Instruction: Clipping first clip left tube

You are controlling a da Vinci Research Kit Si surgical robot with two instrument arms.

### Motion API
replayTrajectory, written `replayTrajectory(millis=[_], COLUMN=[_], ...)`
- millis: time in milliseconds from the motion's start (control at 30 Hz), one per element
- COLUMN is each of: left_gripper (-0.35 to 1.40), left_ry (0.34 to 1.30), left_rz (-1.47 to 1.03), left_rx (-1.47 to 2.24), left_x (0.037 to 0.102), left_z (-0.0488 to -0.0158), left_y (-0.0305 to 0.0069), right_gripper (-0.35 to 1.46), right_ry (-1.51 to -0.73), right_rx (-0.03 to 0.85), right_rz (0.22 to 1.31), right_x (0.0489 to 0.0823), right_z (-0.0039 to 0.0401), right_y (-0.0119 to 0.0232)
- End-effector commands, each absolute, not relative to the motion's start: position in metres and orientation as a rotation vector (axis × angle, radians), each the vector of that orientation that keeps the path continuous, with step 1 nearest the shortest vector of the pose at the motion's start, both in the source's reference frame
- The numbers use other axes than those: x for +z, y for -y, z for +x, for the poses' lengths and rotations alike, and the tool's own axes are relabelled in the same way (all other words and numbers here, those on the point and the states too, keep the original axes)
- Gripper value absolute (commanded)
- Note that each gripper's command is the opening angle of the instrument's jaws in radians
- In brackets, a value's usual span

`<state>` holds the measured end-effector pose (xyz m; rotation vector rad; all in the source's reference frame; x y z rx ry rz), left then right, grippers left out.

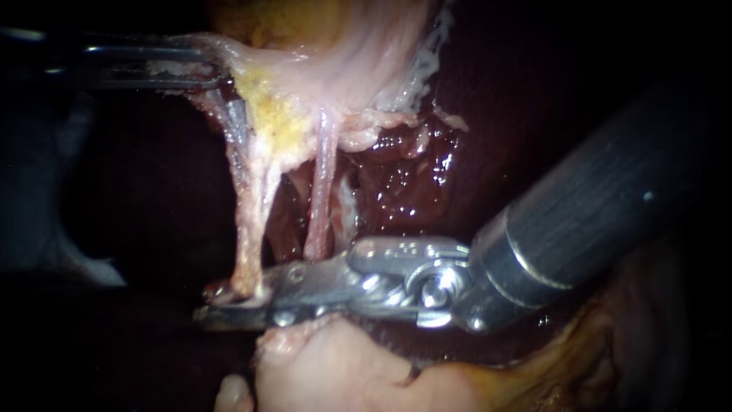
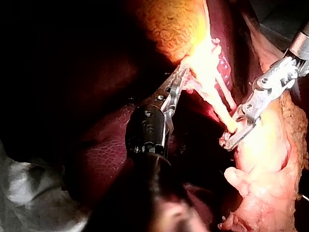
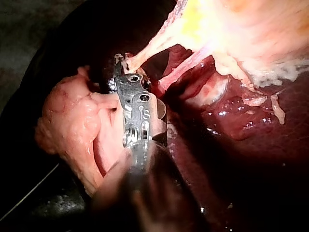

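Two pale pink tubes hang from the gallbladder: the left tube and the right tube. My right instrument comes in from the right, and its metal jaws lie close together across the left tube's lower end, shut on it. In the right wrist view the same jaws hold the left tube, with the right tube free beside them. My left instrument is shut on the gallbladder's edge and holds it up and taut. Its jaws also show in the left wrist view.
Dark red liver lies behind the tubes, wet and raw near their roots. Yellow fat clings to the gallbladder above the left tube. A pale fatty lump sits just under the right instrument's jaws.
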<state>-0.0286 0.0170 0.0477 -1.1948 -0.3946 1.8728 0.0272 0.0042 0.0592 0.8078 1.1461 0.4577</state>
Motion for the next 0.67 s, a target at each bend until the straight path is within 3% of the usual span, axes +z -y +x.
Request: replayTrajectory(millis=[33, 167, 300, 667], left_gripper=[-0.35, -0.35, -0.35, -0.35], left_ry=[0.395, 0.395, 0.395, 0.396], left_rz=[-1.195, -1.195, -1.195, -1.195], left_rx=[1.873, 1.873, 1.873, 1.873], left_x=[0.0477, 0.0478, 0.0478, 0.0479], left_z=[-0.0286, -0.0286, -0.0286, -0.0285], left_y=[-0.0170, -0.0170, -0.0170, -0.0172], right_gripper=[-0.32, -0.35, -0.35, -0.35], right_ry=[-1.136, -1.109, -1.071, -1.073], right_rx=[0.473, 0.518, 0.507, 0.505], right_rz=[0.819, 0.852, 0.844, 0.843], right_x=[0.0592, 0.0596, 0.0603, 0.0610], right_z=[0.0271, 0.0267, 0.0262, 0.0261], right_y=[-0.0041, -0.0040, -0.0039, -0.0039])
